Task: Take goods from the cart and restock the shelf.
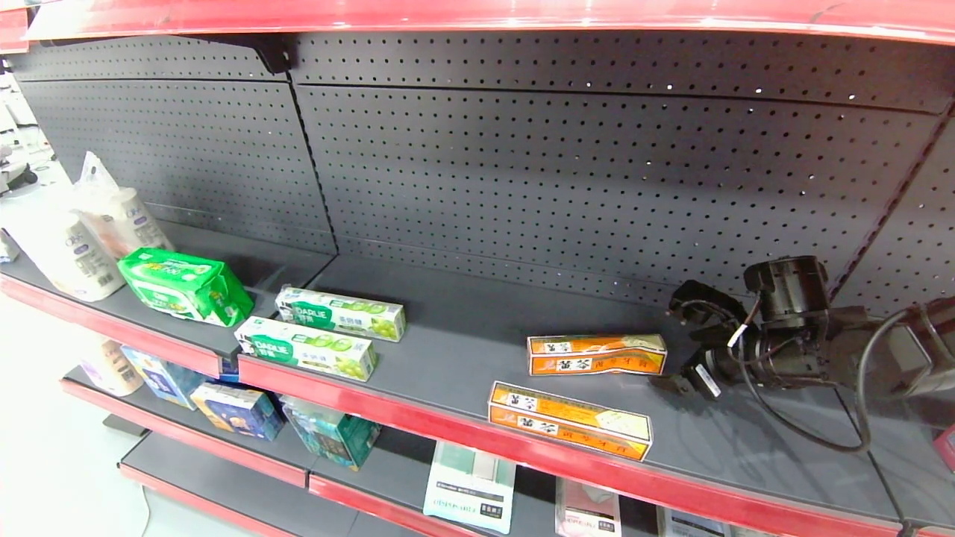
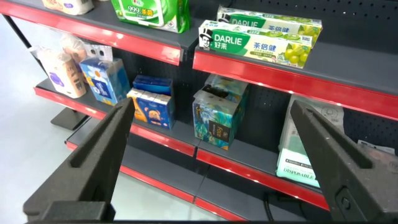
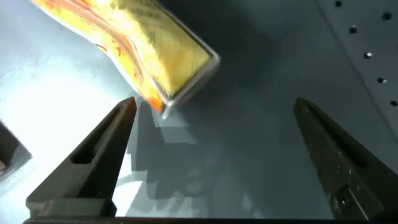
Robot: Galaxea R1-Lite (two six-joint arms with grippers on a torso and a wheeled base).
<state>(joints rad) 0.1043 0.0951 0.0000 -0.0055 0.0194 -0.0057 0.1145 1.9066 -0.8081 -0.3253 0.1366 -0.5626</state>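
Right claw (image 1: 671,339) is spread wide, empty, on the grey metal shelf (image 1: 462,328); the long orange cardboard box (image 1: 597,354) lies flat just beside its tips, askew behind its twin (image 1: 571,419), for display, I'd say.

Bright, even light from above. Glare streaks the red shelf edge (image 1: 477,15) high above the right jaws. The floor (image 1: 37,462), far off to their left, burns out white. Pinpoints of light come through the pegboard (image 1: 757,89) behind them. Shelf lines bow toward the head view's edges. Ahead of the right jaws the shelf deck (image 3: 56,81) shines pale, and the orange box (image 3: 155,43) throws a soft shadow between them. Beyond the left jaws the lower shelves (image 2: 155,140) sit dimmer.
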